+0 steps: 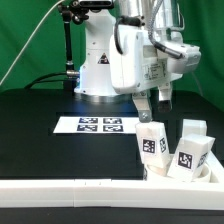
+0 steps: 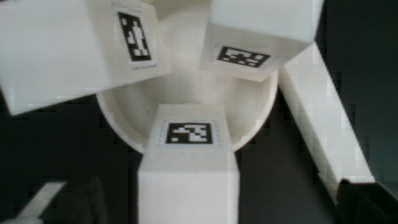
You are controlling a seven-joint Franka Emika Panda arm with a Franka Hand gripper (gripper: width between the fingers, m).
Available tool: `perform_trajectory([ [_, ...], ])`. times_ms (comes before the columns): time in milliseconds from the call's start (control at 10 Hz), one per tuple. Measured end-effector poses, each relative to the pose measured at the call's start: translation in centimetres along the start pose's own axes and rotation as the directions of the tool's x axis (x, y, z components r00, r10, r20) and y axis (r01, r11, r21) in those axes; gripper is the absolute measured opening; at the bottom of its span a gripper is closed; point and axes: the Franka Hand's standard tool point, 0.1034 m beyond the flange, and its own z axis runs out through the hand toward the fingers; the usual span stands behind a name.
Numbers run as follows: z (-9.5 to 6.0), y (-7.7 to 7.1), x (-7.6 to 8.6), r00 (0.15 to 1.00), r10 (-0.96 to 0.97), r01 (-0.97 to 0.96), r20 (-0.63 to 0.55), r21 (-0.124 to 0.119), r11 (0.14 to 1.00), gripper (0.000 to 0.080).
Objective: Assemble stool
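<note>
While our end effector hangs just above the seat, its jaws are apart: the exterior view shows two pale metal fingers pointing down, though the wrist view shows no fingertips at all. Nothing appears to be held.

Directly below us sits the seat, pressed against the rail at the near edge of the surface. Three legs lean in it, one almost under the end effector, the others just beyond it toward the exterior view's right. In the wrist view one leg lies beneath us, with the other two leaning apart past it, and the seat's wall curving around them.

We judge the main risk to be crowding. The legs stand close together, so a descent onto one could clip its neighbour and tip it or knock it out of its socket. They also look tilted, not square; a leg that is only loosely seated could bind or cross-thread if we twist it. Pushing down off-centre might slide the seat along the rail. The marker board lies behind us, well apart.
</note>
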Motion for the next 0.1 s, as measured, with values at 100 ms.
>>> perform_trajectory([
  [100, 0.06, 0.03, 0.02, 1.0, 0.0, 0.0, -0.001, -0.001, 1.0, 0.0649],
])
